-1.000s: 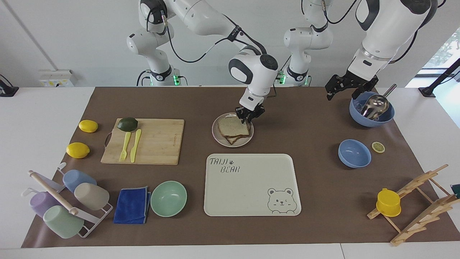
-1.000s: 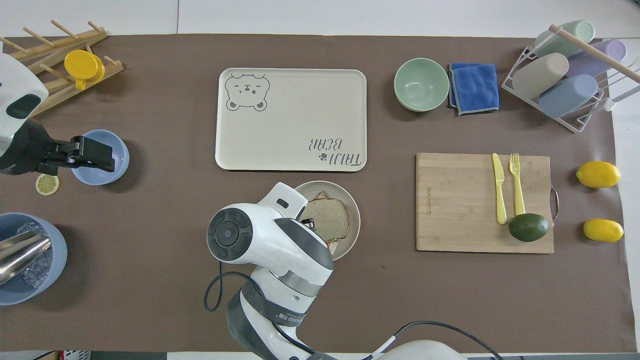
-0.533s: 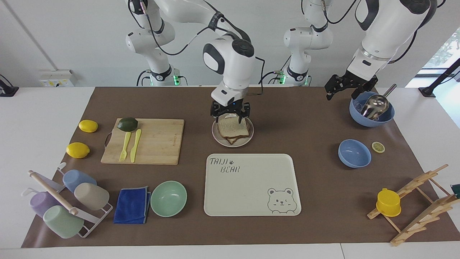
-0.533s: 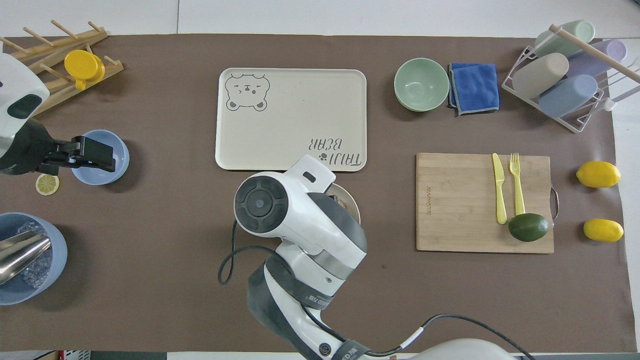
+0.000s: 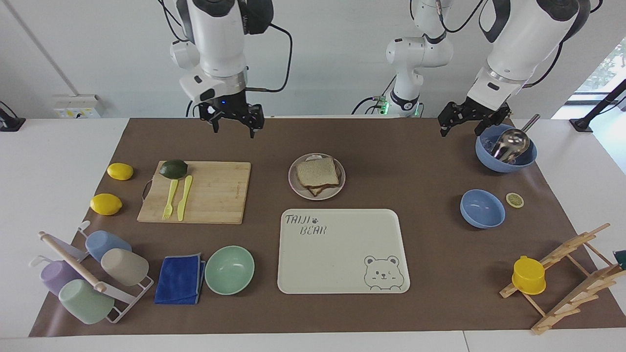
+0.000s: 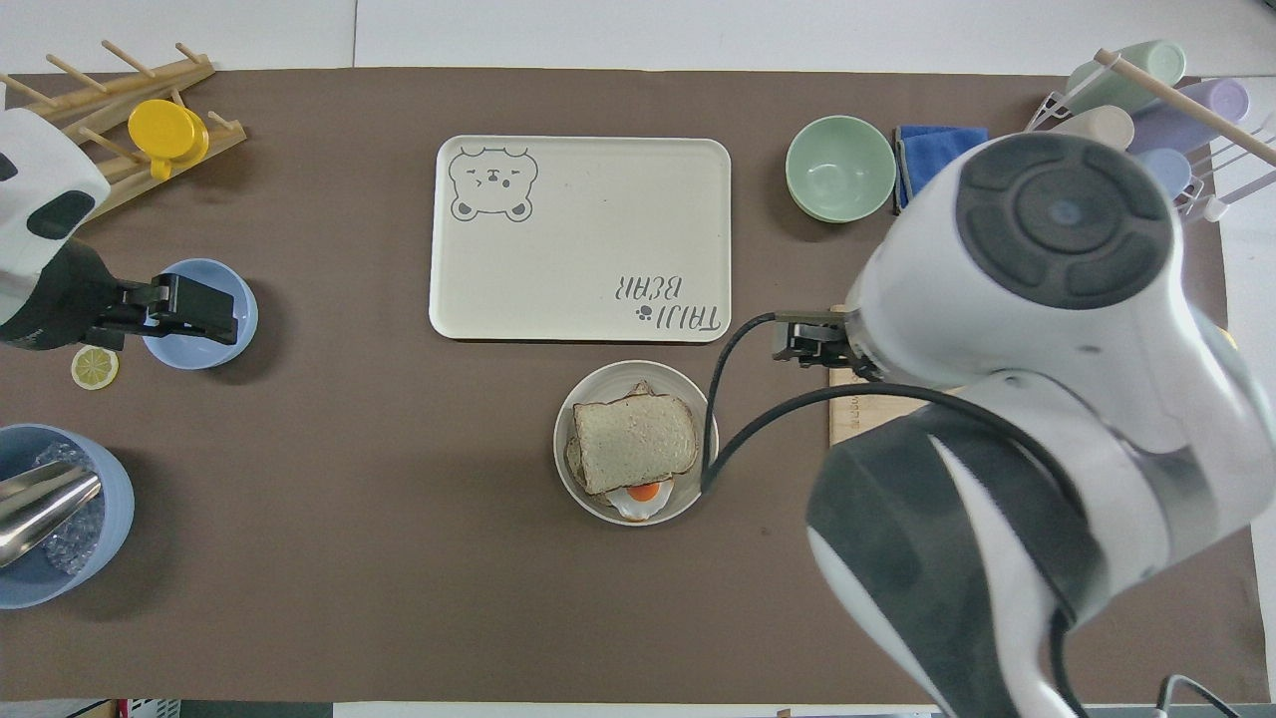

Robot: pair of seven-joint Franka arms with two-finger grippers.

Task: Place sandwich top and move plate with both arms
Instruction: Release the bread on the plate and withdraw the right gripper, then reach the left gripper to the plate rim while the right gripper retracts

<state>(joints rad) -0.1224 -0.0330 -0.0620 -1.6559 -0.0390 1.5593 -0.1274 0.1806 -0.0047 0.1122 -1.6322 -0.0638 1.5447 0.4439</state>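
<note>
On the bench, near its middle and nearer to the robots than the bear-print tray (image 5: 342, 252), the plate (image 5: 294, 183) already carries the sandwich top (image 5: 317, 171), laid on the egg-bearing slice, so by my reading the placing is done and the two-armed move of the plate is not yet begun. Right gripper (image 5: 234, 122) hangs raised over the edge of the cutting board (image 5: 215, 193), fingers spread wide and holding nothing. Left gripper (image 5: 467, 117) hovers by the small blue bowl, fingers likewise open and empty.
</note>
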